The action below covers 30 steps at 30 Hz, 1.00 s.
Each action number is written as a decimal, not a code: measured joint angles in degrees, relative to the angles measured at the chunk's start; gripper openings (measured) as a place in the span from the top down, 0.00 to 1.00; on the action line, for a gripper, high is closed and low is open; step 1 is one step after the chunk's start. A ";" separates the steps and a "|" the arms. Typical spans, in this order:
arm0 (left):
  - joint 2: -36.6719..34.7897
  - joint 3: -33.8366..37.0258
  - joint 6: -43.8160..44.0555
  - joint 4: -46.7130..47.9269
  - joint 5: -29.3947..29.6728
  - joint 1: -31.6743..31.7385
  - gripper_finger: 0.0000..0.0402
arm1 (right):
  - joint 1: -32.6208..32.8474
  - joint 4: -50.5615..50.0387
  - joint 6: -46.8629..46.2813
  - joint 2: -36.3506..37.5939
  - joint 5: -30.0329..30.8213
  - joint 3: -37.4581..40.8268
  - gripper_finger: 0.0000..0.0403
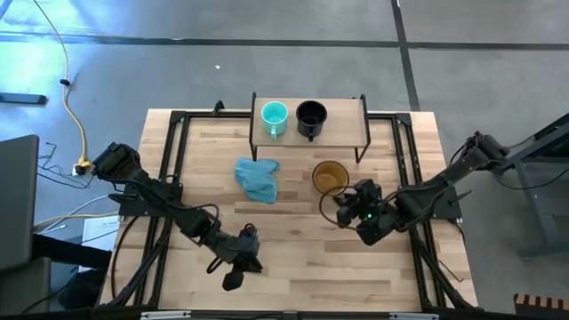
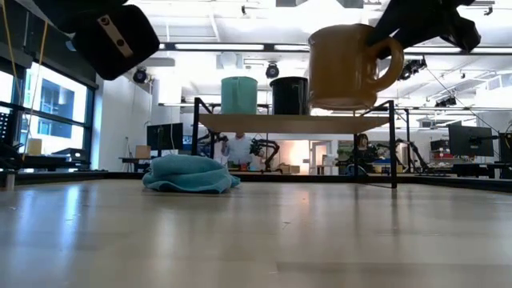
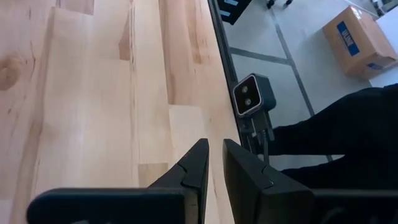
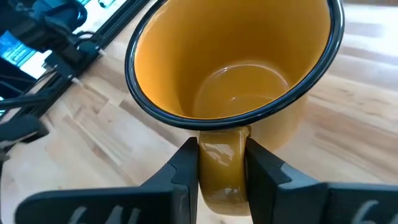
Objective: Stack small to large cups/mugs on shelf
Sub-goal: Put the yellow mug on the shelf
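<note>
The amber-brown mug [image 1: 330,178] hangs in the air in front of the shelf [image 1: 347,133], held by my right gripper [image 1: 348,203]. In the low view the amber mug [image 2: 348,64] floats about level with the shelf board [image 2: 296,122]. On the board stand the turquoise mug [image 1: 275,118] and, to its right, the black mug [image 1: 311,118], both upright on their bases. My left gripper [image 1: 238,267] waits near the table's near edge, shut on nothing [image 3: 213,163]. My right gripper pinches the amber mug's handle [image 4: 222,163] between its two fingers [image 4: 183,168], one on each side of the loop, close under the rim. It comes from the table's right and near side. The mug is lifted clear of the table, upright, mouth up [image 2: 348,64].
A crumpled blue-teal cloth [image 1: 258,178] lies on the table left of the amber mug, in front of the shelf. The shelf's right part [image 1: 347,114] is bare beside the black mug. Black frame rails [image 1: 169,169] run along the table's sides. People show far off in the room [image 2: 237,148].
</note>
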<state>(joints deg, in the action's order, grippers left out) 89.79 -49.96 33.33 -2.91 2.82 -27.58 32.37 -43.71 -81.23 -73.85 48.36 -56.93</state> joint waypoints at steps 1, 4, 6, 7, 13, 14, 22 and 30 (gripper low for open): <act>0.01 -0.02 0.02 0.07 0.21 -0.04 0.91 | -0.35 -0.73 0.01 0.60 0.00 0.00 0.83; 0.00 -0.02 -0.01 0.08 1.26 -0.36 0.91 | -1.63 -2.64 0.04 2.15 -0.13 0.00 0.83; 0.00 -0.01 0.02 0.10 1.31 -0.36 0.91 | -2.40 -3.92 0.07 3.17 -0.15 0.00 0.83; -0.01 -0.02 0.06 0.08 1.32 -0.36 0.91 | -2.76 -4.51 0.11 3.66 -0.15 0.00 0.83; -0.01 -0.01 0.29 0.01 2.20 -0.64 0.91 | -4.90 -7.94 0.12 6.37 -0.13 0.00 0.84; 0.01 -0.02 0.34 -0.04 2.57 -0.67 0.91 | -5.31 -8.49 0.17 6.85 -0.14 0.00 0.84; 0.00 -0.02 1.00 -0.27 3.91 -0.71 0.91 | -9.72 -11.73 1.96 10.99 -0.13 0.00 0.84; 0.01 -0.01 1.02 -0.62 5.85 -0.69 0.91 | -16.12 -11.20 5.55 13.22 -0.13 -0.01 0.84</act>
<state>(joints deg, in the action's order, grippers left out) 89.79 -49.97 34.35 -3.53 8.67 -28.27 16.25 -54.91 -75.68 -60.63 48.22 -56.94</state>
